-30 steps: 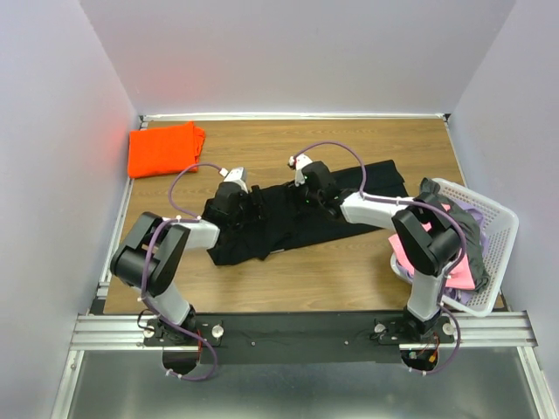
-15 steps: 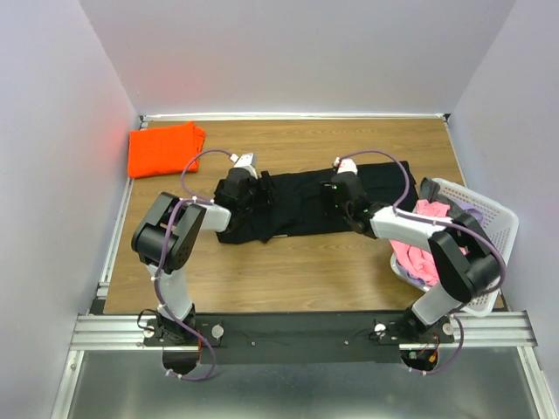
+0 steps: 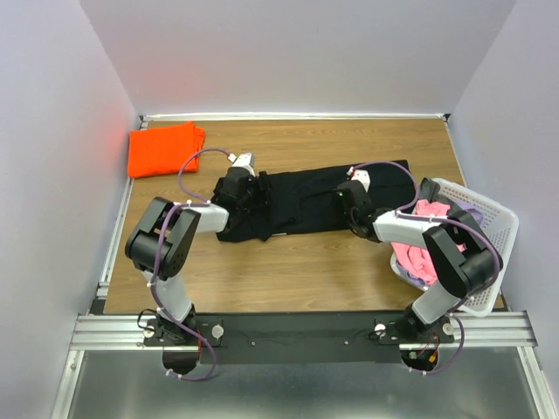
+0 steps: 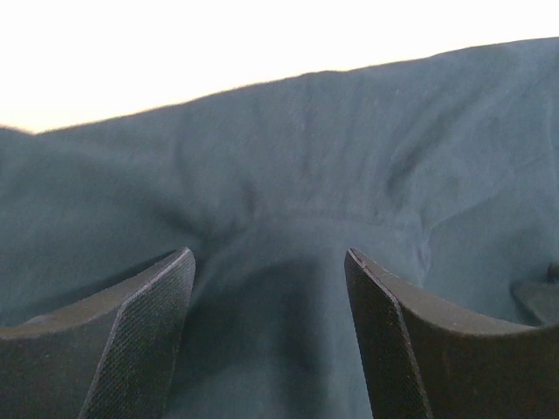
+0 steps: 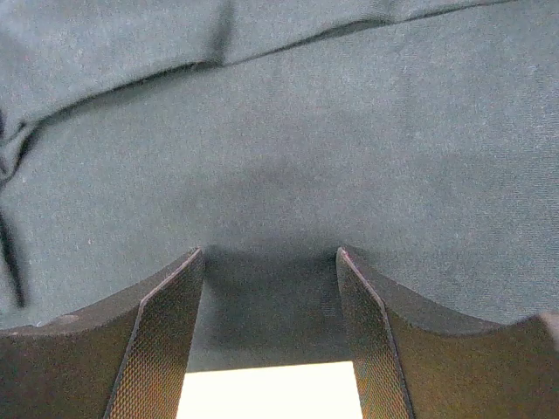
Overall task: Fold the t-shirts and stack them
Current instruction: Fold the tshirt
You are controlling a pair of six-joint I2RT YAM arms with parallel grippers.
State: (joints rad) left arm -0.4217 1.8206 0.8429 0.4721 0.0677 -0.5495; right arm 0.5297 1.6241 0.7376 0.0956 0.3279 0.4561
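Observation:
A large black t-shirt (image 3: 301, 201) lies stretched left to right across the middle of the wooden table. My left gripper (image 3: 249, 194) rests low over its left end. In the left wrist view that gripper (image 4: 271, 262) is open, with wrinkled black cloth (image 4: 306, 148) under and between the fingers. My right gripper (image 3: 345, 208) sits over the shirt's right part at its near edge. In the right wrist view it (image 5: 271, 257) is open above flat black cloth (image 5: 349, 131), with bare table showing beneath. A folded orange t-shirt (image 3: 164, 148) lies at the back left.
A white lattice basket (image 3: 500, 214) stands at the right edge, holding a pink t-shirt (image 3: 417, 253) and other crumpled cloth. White walls close in the table on three sides. Both arms bend low over the table's near half.
My right gripper has slid right along the black t-shirt, and the shirt now lies longer and flatter. The left gripper has shifted slightly toward the back. The right arm's elbow has swung toward the basket.

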